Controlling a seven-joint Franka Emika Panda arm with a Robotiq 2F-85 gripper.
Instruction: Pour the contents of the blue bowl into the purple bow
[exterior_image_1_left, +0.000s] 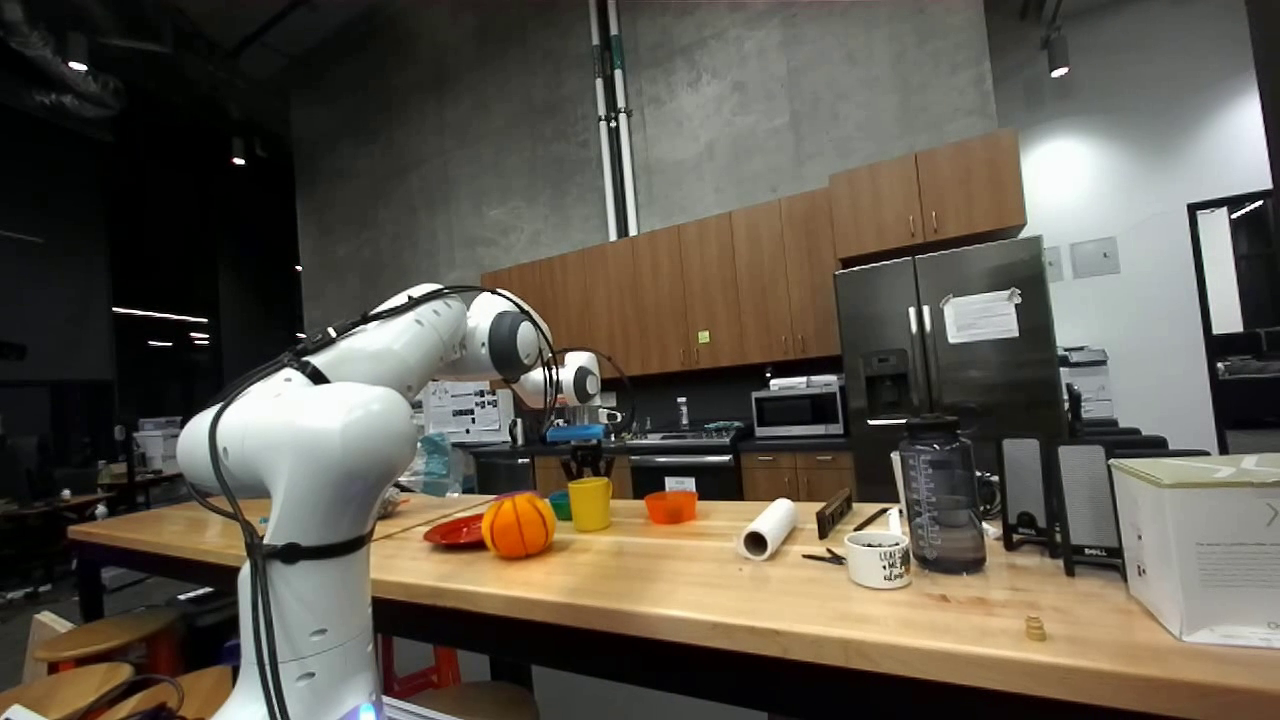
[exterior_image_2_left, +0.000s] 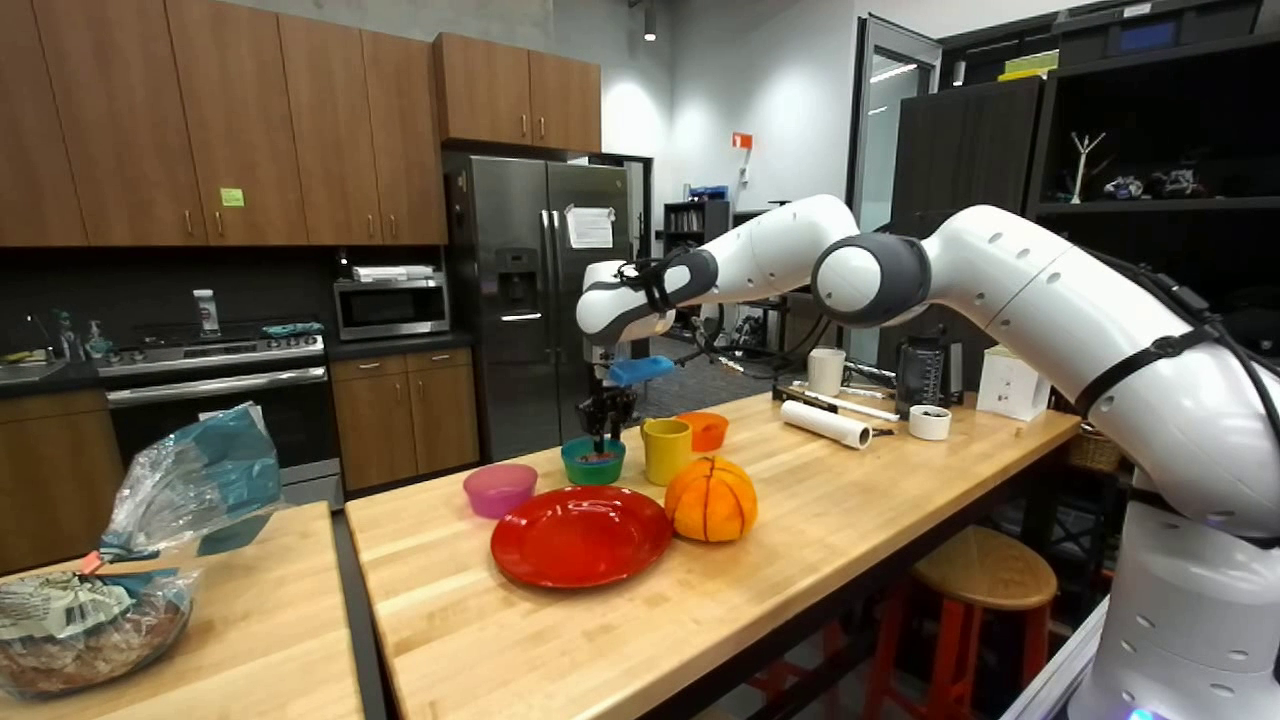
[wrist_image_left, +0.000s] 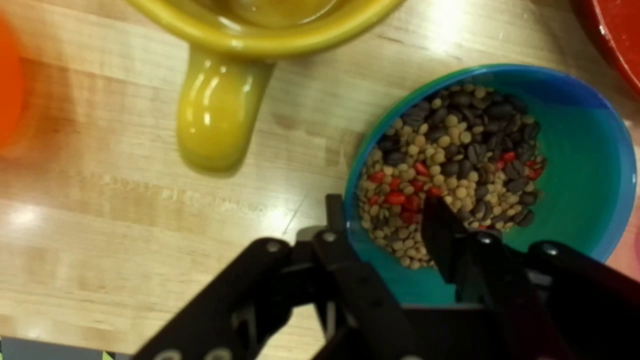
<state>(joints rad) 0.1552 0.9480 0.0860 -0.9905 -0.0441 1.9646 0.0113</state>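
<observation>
The blue bowl (wrist_image_left: 582, 190), teal in these views, stands on the table with brown beans, tan lentils and red bits (wrist_image_left: 410, 205) in it. My gripper (wrist_image_left: 383, 212) straddles its near rim with jaws apart. The left finger (wrist_image_left: 334, 212) is outside, close against the wall, and the other finger (wrist_image_left: 442, 235) reaches inside over the contents. A gap shows between this inner finger and the wall. The purple bowl (exterior_image_2_left: 500, 489), pinkish, sits beside the blue bowl in an exterior view; its inside bottom is hidden.
A yellow mug (exterior_image_2_left: 667, 450) stands close to the blue bowl, its handle (wrist_image_left: 217, 120) pointing toward the gripper's side. An orange bowl (exterior_image_2_left: 705, 430), a red plate (exterior_image_2_left: 580, 545) and an orange ball (exterior_image_2_left: 710, 500) surround them. A paper roll (exterior_image_2_left: 825, 424) lies farther along.
</observation>
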